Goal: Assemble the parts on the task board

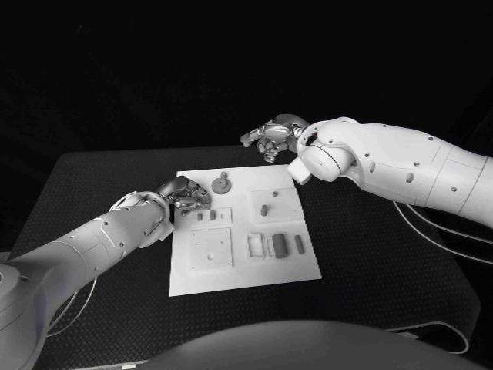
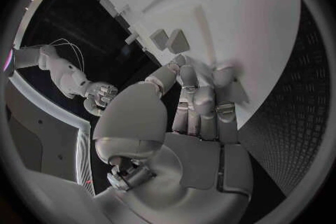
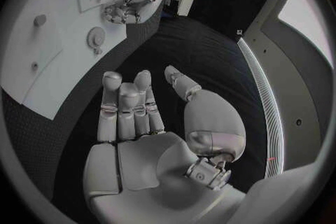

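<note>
The white task board (image 1: 282, 270) lies in the middle of the black table. On it are a round part with a stem (image 1: 223, 183), a small peg (image 1: 266, 208), two little blocks (image 1: 208, 216), a square plate (image 1: 211, 248) and several grey pieces (image 1: 276, 245). My left hand (image 1: 184, 193) is at the board's far left edge, its fingertips (image 2: 199, 81) down on the board (image 2: 231, 11) near two small blocks (image 2: 172, 40). It pinches nothing. My right hand (image 1: 273, 136) hovers beyond the board's far edge, fingers (image 3: 126, 106) curled, thumb apart, holding nothing.
Black table (image 1: 391, 270) surrounds the board, with bare room on the right and in front. Cables (image 1: 447, 231) trail over the table's right side under my right arm. In the right wrist view the round part (image 3: 96, 38) lies beside my left hand (image 3: 131, 5).
</note>
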